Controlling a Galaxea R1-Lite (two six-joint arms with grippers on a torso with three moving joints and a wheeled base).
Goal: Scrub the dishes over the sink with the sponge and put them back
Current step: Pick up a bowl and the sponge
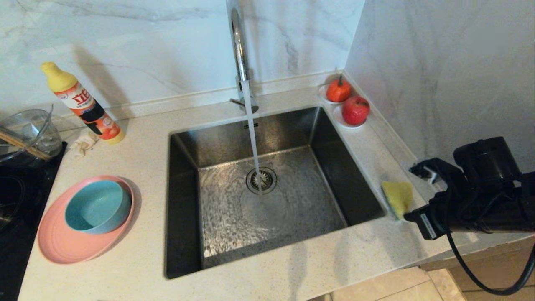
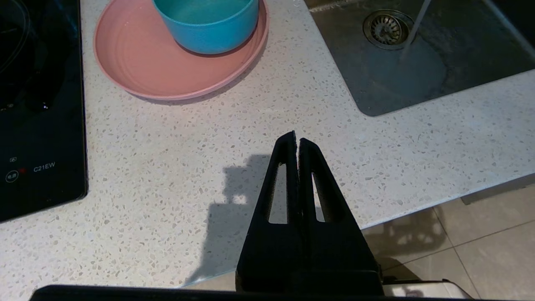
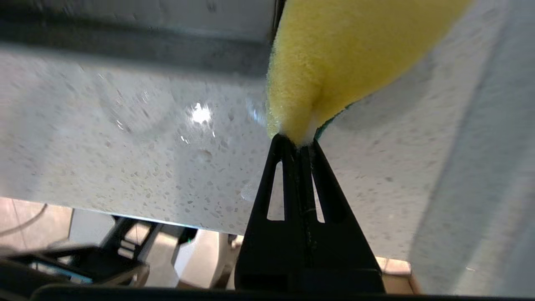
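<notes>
Sponge (image 3: pixel 351 54) pinched at one end by closed right gripper (image 3: pixel 297 144), ready for scrubbing; sink (image 1: pixel 184 200) beyond fingertips. Left gripper (image 2: pixel 296 140) closed, empty, parked w/ plate (image 2: pixel 138 62) ahead.

1. Sink (image 1: pixel 217 138): brushed steel, wet floor.
2. Faucet (image 1: pixel 239 46): polished chrome.
3. Sponge (image 3: pixel 347 54): porous yellow foam.
4. Plate (image 1: pixel 62 242), bowl (image 1: pixel 98 207): matte.
5. Countertop (image 2: pixel 167 167): speckled stone.

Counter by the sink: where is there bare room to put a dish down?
Free: the counter between the pink plate and the sink, and the strip before the sink. Crowded: the corner with the red fruit.
</notes>
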